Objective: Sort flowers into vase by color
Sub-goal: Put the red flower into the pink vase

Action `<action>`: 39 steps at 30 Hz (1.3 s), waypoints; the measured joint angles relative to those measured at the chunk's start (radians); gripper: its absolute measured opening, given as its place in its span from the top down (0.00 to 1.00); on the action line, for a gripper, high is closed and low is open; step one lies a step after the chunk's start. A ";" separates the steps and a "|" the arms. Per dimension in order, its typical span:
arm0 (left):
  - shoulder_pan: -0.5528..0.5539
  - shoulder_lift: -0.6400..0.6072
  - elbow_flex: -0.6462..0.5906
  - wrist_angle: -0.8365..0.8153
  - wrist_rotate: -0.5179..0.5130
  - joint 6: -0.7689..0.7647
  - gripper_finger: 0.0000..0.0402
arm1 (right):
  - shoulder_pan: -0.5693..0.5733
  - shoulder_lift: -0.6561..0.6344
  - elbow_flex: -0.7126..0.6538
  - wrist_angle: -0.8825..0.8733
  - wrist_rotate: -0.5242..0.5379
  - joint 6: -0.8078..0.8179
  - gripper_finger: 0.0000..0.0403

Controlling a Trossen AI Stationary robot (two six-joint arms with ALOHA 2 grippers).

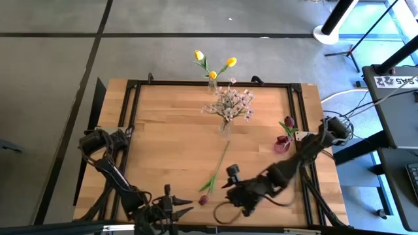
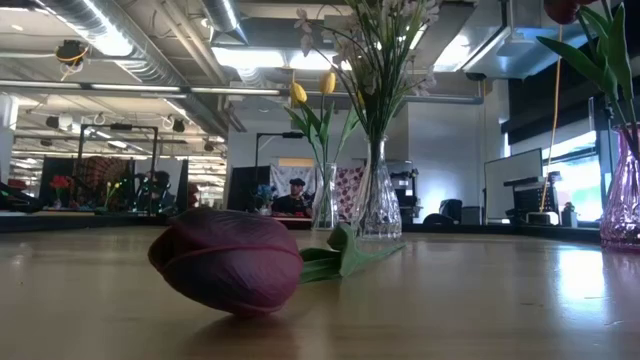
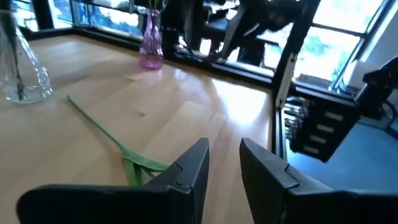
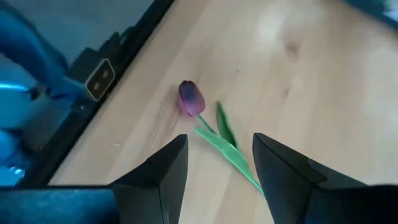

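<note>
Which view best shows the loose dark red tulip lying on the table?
The high view: the dark red tulip shows whole, bloom to stem tip. Low view fills with its bloom; right wrist view shows bloom and leaves beyond the open right gripper; left wrist view shows only stem and leaves.

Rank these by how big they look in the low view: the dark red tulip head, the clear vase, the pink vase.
1. dark red tulip head, though it lies nearest the camera.
2. clear vase.
3. pink vase, cut off by the frame edge, so unsure.

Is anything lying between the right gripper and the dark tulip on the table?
No. In the right wrist view, only bare wood separates the open right gripper from the dark tulip.
</note>
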 joint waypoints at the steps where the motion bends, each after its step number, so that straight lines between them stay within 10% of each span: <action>1: -0.004 0.000 0.000 -0.001 -0.013 -0.006 0.78 | -0.023 0.017 0.000 0.015 -0.038 -0.023 0.55; 10: 0.045 0.000 0.000 -0.008 0.018 -0.066 0.78 | -0.209 0.229 0.000 0.101 -0.325 -0.165 0.45; 18: 0.054 0.000 0.000 -0.046 0.056 -0.078 0.78 | -0.260 0.345 -0.001 0.121 -0.359 -0.194 0.40; 34: 0.047 -0.009 -0.001 -0.042 -0.010 -0.048 0.78 | -0.245 0.375 0.000 0.231 -0.373 -0.086 0.96; 39: -0.021 -0.110 -0.001 -0.036 -0.056 0.099 0.78 | -0.150 0.250 -0.001 0.241 -0.381 0.002 0.95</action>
